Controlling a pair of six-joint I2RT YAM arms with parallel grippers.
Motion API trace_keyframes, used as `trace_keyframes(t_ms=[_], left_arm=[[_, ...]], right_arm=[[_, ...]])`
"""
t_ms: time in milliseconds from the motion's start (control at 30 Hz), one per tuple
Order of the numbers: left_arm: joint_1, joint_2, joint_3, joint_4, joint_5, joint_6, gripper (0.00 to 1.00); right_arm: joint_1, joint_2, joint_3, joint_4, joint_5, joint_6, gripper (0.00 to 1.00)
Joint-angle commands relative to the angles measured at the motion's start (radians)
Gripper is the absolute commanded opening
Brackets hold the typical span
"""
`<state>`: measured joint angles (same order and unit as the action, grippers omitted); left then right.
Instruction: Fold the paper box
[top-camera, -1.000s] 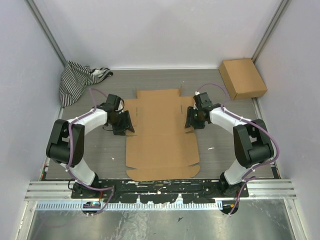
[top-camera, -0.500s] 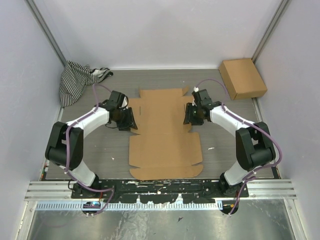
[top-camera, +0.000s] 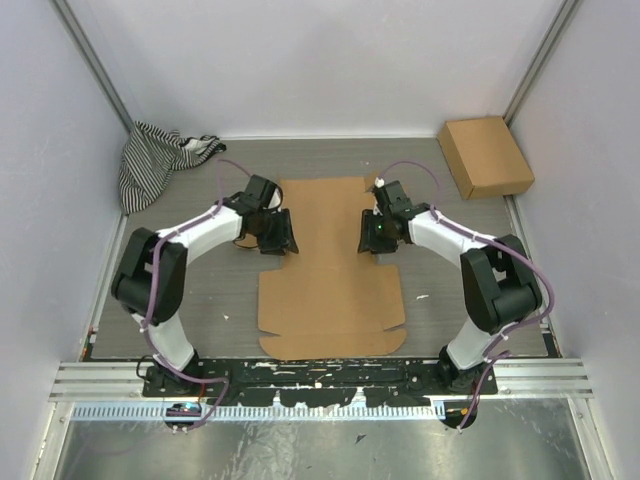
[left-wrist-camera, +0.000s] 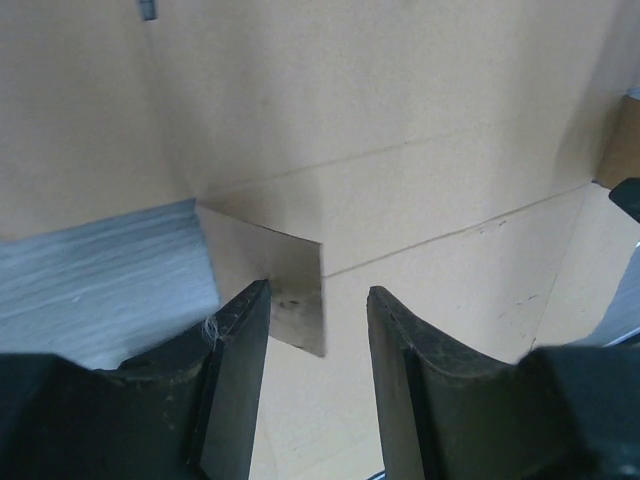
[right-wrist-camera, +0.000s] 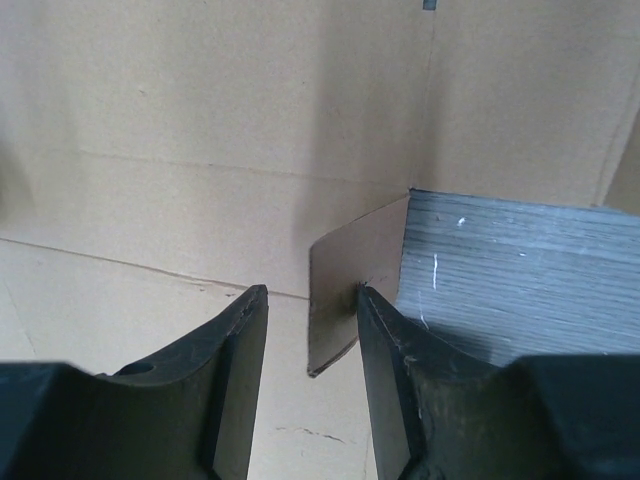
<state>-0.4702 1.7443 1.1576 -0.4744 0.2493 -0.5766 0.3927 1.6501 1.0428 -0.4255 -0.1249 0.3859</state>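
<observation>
Raised flaps of the paper box (top-camera: 330, 290) stand against the left claw (top-camera: 283, 233) and right claw (top-camera: 369, 235); bare table (top-camera: 215, 290) lies open outside them.

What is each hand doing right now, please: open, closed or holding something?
Left hand: open, straddling the left cardboard flap, not gripping it.
Right hand: open, straddling the right cardboard flap, not gripping it.

The left end effector (top-camera: 278, 232) has swung toward 3 o'clock and the right end effector (top-camera: 372, 232) toward 9 o'clock, closing in over the flat brown die-cut cardboard sheet (top-camera: 330, 285), whose side flaps (left-wrist-camera: 290, 285) now stand raised
</observation>
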Motion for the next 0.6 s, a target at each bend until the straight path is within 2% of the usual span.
trace_keyframes(t_ms=[0, 200, 367, 567], left_arm=[[-0.014, 0.099, 0.071, 0.027, 0.048, -0.011, 0.51], [-0.028, 0.178, 0.109, 0.022, 0.043, -0.017, 0.51], [-0.028, 0.216, 0.103, -0.005, 0.021, -0.015, 0.52], [-0.029, 0.142, 0.147, -0.096, -0.061, 0.029, 0.55]], right_arm=[[0.018, 0.04, 0.05, 0.043, -0.002, 0.011, 0.47], [0.039, 0.121, 0.081, 0.044, 0.01, 0.015, 0.47], [0.057, 0.171, 0.104, 0.026, 0.023, 0.027, 0.53], [0.061, 0.099, 0.146, -0.028, 0.109, 0.019, 0.56]])
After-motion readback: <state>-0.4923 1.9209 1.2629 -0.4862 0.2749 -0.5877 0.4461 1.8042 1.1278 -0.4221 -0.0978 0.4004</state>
